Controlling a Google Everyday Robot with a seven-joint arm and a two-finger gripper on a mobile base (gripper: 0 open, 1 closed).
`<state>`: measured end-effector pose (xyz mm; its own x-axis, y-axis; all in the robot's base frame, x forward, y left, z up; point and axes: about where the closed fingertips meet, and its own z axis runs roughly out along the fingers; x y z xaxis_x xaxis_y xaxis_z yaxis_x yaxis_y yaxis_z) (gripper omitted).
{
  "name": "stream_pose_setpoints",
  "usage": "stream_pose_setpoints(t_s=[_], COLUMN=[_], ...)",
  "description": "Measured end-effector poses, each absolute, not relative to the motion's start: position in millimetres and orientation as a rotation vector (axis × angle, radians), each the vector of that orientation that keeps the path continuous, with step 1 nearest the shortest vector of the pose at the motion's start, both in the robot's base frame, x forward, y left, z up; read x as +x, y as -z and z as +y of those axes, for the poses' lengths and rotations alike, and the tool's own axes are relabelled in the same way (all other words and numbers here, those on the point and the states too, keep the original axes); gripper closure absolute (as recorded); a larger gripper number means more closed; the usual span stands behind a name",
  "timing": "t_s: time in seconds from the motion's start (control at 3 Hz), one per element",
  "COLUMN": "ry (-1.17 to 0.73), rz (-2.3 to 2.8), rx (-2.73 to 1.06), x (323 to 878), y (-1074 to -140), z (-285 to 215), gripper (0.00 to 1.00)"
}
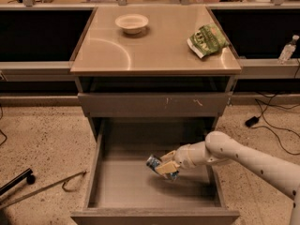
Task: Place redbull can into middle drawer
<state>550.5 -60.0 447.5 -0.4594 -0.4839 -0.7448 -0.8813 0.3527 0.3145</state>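
Camera view looks down on the cabinet (154, 50), its tan top bare but for two things toward the back. Below it the upper drawer front (150, 104), marked with white scratches, is closed. The middle drawer (123, 187) is pulled far out toward us, so its flat floor lies open from above, which is what lets anything be lowered in. The arm (243, 157) reaches in from the right, over the drawer's right wall, angled down and leftward. I'd say that line keeps it clear of the closed front above.

On the top, the bag (207, 40) lies at the right rear and the bowl (131, 23) at the left rear, both well apart from the work. The gripper (167, 167) is inside the drawer box, right of centre and low over the floor, its fingers clamped on the can (153, 162). The can is tilted, one shiny end pointing up and left, and I cannot tell whether it touches the floor. To my eye the placing is nearly done: it needs only setting down and letting go.
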Motion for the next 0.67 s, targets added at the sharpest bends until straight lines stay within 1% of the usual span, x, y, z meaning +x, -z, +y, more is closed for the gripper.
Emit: stream_pose_setpoints(t_s=[0.33,0.67], ry=[-0.917,-0.845], rz=[2.120,2.200], rx=[-1.163,-1.081], x=[550,557], y=[-426,-357], z=[-54,-35], gripper=[1.00,1.00])
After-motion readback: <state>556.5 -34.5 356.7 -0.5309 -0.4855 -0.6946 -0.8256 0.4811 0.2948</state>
